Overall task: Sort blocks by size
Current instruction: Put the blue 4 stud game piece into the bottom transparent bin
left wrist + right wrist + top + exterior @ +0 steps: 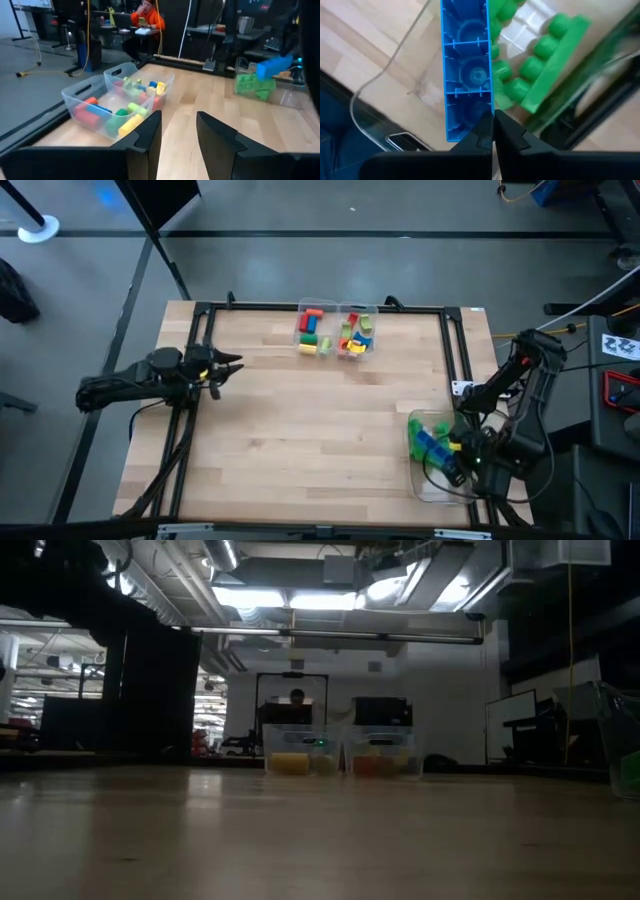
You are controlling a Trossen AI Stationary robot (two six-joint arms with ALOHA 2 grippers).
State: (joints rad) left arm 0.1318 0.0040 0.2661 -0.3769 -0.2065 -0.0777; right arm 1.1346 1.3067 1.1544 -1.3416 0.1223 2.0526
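My right gripper (455, 452) (493, 119) is shut on a long blue studded brick (436, 448) over a clear container (428, 485) at the table's near right, which holds green studded bricks (422, 428) (540, 55). The blue brick also shows in the left wrist view (274, 65). Small red, yellow, green and blue blocks lie in two clear bins (336, 330) (117, 100) at the far middle. My left gripper (232, 365) (177, 122) is open and empty above the table's left side, pointing toward the bins. My right gripper pinches one long side wall of the blue brick (489, 107) near its end, one finger (479, 131) on the hollow underside and one (510, 136) outside. The brick stretches away from the fingers, its open underside toward the wrist camera, lifted above the green bricks.
A black frame (452, 350) runs round the table top. Bare wood lies between the far bins and the near right container. In the low view the two bins (340, 753) stand at the far edge; a person in orange (147, 17) sits beyond the table.
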